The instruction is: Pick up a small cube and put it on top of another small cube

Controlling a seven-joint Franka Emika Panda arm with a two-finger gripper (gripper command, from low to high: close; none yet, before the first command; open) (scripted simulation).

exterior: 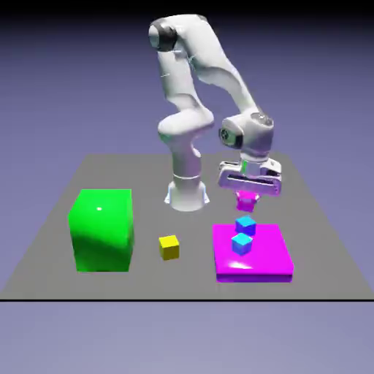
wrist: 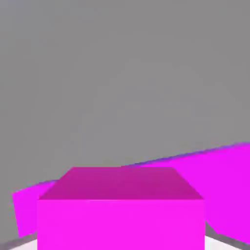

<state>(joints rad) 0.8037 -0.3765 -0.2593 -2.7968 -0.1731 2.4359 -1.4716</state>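
Tool [exterior: 247, 196] is clamped on the magenta cube [exterior: 246, 199], held up off the tabletop [exterior: 44, 241], just behind the slab's [exterior: 274, 256] far edge. In hand view the cube [wrist: 120, 210] fills the bottom middle, slab [wrist: 224, 185] behind it. Looks small, rigid, prob. light; flat smooth faces, so could slip if grip loosens. Best hold: two opposite side faces, mid-height, squarely. Blue [exterior: 245, 224] and cyan [exterior: 242, 242] cubes sit on the slab, near the tool, touching or nearly; yellow [exterior: 169, 247] is well left.
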